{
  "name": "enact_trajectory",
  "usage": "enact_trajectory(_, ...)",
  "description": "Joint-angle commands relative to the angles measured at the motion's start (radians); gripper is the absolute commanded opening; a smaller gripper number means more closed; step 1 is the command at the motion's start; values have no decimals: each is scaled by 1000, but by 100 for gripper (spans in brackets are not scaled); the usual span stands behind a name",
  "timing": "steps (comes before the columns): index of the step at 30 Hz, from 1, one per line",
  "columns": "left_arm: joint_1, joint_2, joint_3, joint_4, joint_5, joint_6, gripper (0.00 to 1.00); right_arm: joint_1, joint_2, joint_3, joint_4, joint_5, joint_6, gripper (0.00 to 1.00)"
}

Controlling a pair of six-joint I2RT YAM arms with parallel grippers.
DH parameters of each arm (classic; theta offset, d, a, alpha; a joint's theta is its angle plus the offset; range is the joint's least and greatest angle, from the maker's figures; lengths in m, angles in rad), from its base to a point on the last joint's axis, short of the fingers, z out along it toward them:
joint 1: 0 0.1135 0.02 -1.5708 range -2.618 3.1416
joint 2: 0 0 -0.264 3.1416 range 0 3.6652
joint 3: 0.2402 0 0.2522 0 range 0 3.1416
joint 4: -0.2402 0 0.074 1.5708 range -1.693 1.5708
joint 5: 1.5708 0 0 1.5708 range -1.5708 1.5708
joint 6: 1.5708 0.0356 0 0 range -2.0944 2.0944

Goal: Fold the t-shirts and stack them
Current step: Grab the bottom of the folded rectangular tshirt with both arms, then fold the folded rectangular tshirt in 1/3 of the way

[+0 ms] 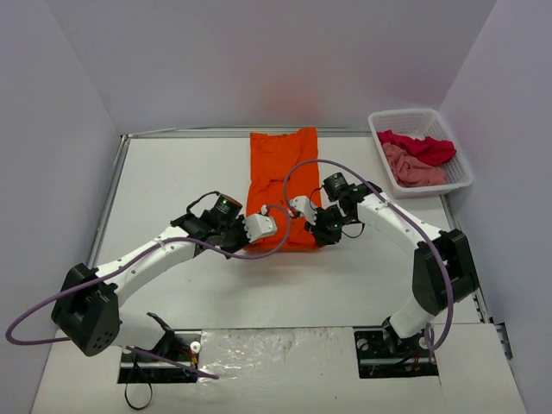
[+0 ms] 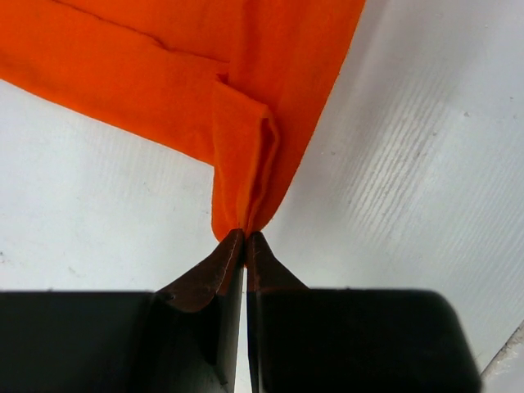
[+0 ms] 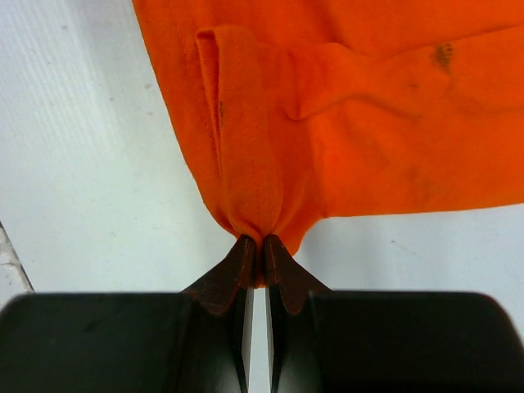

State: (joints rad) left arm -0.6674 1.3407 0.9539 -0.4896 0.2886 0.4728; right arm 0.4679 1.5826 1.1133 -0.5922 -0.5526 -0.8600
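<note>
A bright orange cloth t-shirt (image 1: 276, 172) lies on the white surface (image 1: 172, 181), folded into a long, narrow rectangle. It runs from the far edge toward the middle, between the two arms.

The left pincer (image 1: 256, 240) reaches in from the left, over the near end of the shirt. In the left wrist view this pincer (image 2: 246, 236) is clamped on a corner of the orange fabric (image 2: 164, 74). Its dark tips are pressed together with a bunched, doubled fold of cloth caught between them, and the surface shows pale on either side of the fold.

The right pincer (image 1: 293, 209) comes in from the right and sits just beside the left one, also over the near part of the shirt. The right wrist view shows that pincer (image 3: 255, 241) closed tight on another gathered corner of the same garment (image 3: 368, 123). The cloth fans out from the grip, and there is a small dark mark on it toward the far right.

At the far right corner of the surface stands a white plastic lattice basket (image 1: 405, 113), well apart from the orange shirt. A crumpled crimson red t-shirt (image 1: 423, 147) lies inside on its far side. A dusty pink t-shirt (image 1: 414, 171) is bundled just nearer, touching the red one.
</note>
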Motion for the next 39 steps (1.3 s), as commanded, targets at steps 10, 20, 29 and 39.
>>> enact_trajectory(10,45,15,115,36,-35,36,2,-64,79,152,-44,-6,24,0)
enact_trajectory(20,51,63,189,36,-66,61,3,-72,138,273,-46,13,52,0)
enact_trajectory(29,58,106,255,57,-111,70,2,-78,181,368,-47,46,69,0)
enact_trajectory(39,66,167,312,88,-150,79,2,-112,241,467,-29,100,116,0)
